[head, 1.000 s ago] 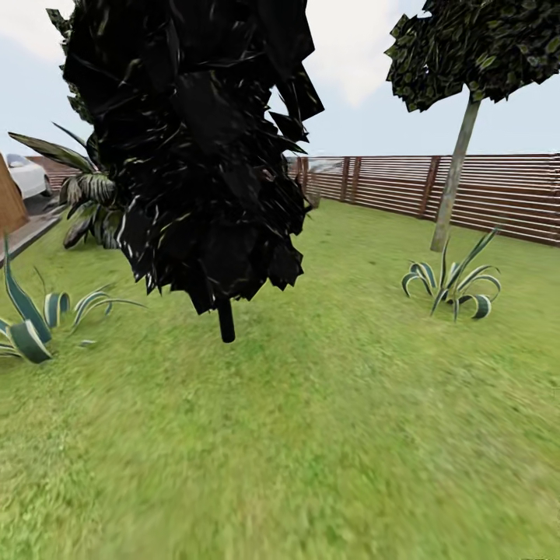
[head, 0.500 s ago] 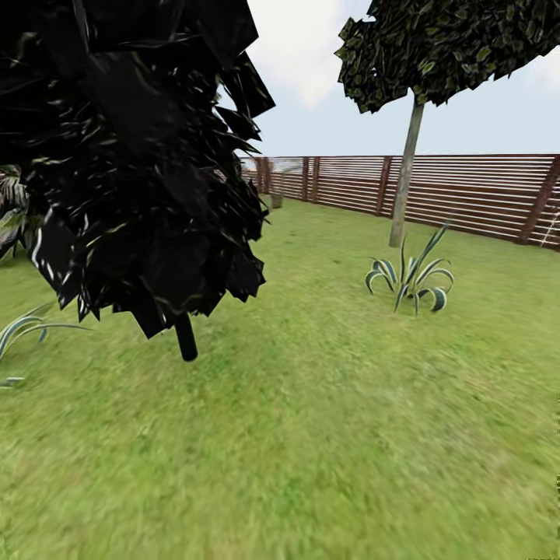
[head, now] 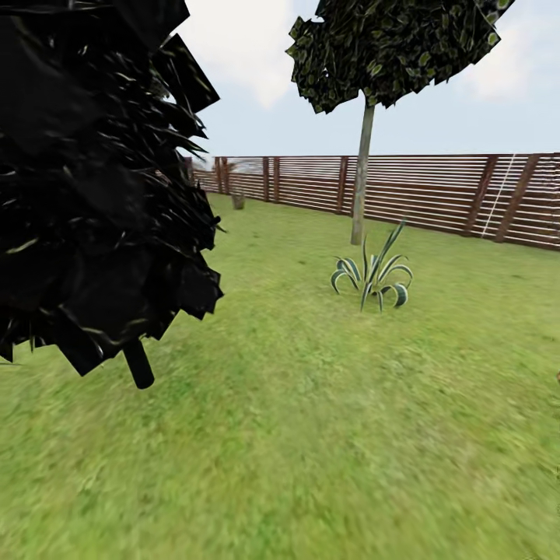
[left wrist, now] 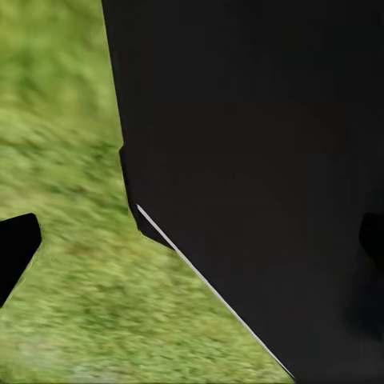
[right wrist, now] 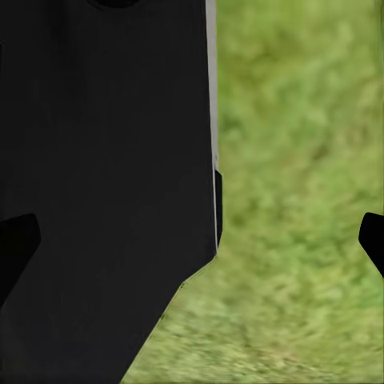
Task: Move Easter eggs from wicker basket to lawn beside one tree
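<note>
The left fingers [left wrist: 18, 248] show as dark tips at the two side edges of the left wrist view, set wide apart with nothing between them but grass and a large black body part of the robot [left wrist: 256, 160]. The right fingers [right wrist: 18, 244] stand the same way in the right wrist view, spread wide and holding nothing, with another black panel [right wrist: 104, 184] and blurred lawn [right wrist: 304, 200] beyond them.

In the head view the lawn [head: 311, 435] fills the lower half. A dark, near-black bushy tree [head: 85, 187] looms close at the left on a short black stem. Farther off stands the tree [head: 360, 175] with a thin pale trunk and a leafy crown, a striped spiky plant [head: 373, 276] on the grass just in front of its base. A brown slatted fence [head: 435, 190] closes the garden behind, under a cloudy sky.
</note>
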